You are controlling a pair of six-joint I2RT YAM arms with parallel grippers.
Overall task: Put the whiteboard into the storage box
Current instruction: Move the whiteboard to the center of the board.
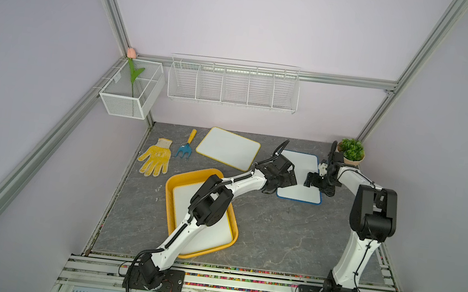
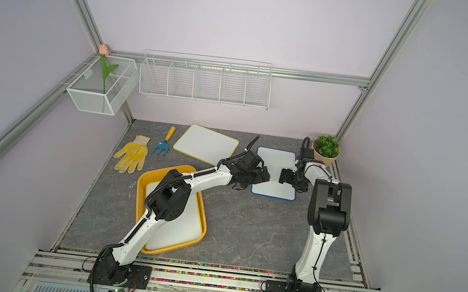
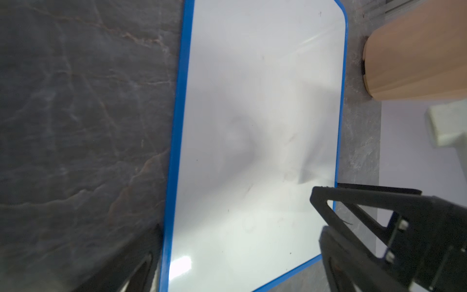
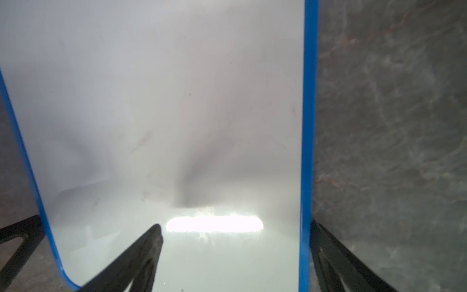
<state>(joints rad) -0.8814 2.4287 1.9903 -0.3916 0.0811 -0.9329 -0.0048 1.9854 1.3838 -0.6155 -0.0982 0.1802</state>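
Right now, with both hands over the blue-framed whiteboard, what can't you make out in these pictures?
- The whiteboard in the storage box: its middle is hidden by the left arm in both top views.
- The blue-framed whiteboard: the left hand covers part of one edge in both top views; both wrist views cut it off.
- Contact: whether the left hand or the right hand touches that board; the wrist views are blurred there.

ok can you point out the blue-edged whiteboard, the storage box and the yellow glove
blue-edged whiteboard (image 1: 301,161), in a top view, on the bare white face near its far edge
storage box (image 1: 192,176), in a top view, on its far yellow wall
yellow glove (image 1: 157,158), in a top view, on the palm
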